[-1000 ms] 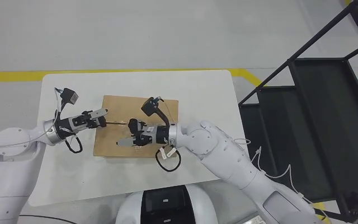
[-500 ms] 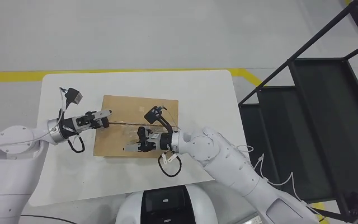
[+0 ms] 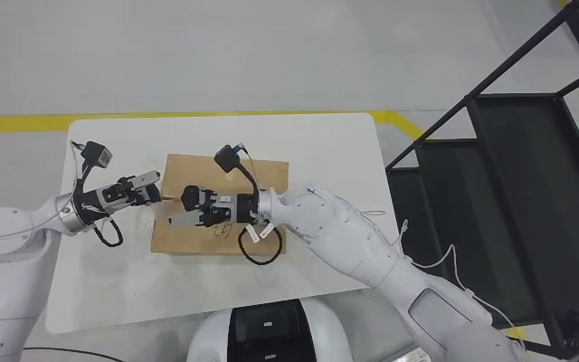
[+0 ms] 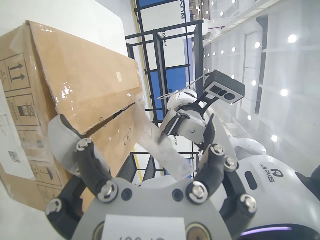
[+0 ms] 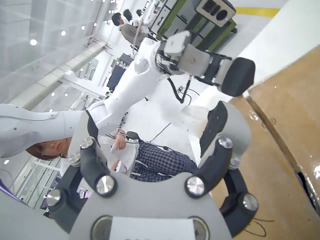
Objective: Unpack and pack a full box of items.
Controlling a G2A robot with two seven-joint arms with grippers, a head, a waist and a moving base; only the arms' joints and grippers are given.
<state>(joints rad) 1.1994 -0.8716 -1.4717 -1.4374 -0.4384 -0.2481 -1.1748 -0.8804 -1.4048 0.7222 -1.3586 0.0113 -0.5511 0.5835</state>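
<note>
A closed cardboard box [image 3: 244, 181] lies in the middle of the white table [image 3: 317, 136]. Its top seam [image 4: 117, 112] has parted slightly, and a strip of clear tape [image 4: 162, 148] hangs loose from it. My right gripper [image 3: 184, 206] hovers open over the box's left end, with the tape strip [image 5: 193, 114] clinging by one finger [image 5: 217, 123]. My left gripper [image 3: 156, 191] sits at the box's left edge, open, its fingers just short of the box. The box top [image 5: 282, 106] carries a pen scribble.
A black metal stair frame [image 3: 488, 172] stands off the table's right side. A yellow floor line [image 3: 54, 120] runs behind the table. Bare table surface lies left of and in front of the box.
My right gripper has travelled left along the box top to its left end, bringing the tape strip along. My left gripper has drawn back a little to the left.
</note>
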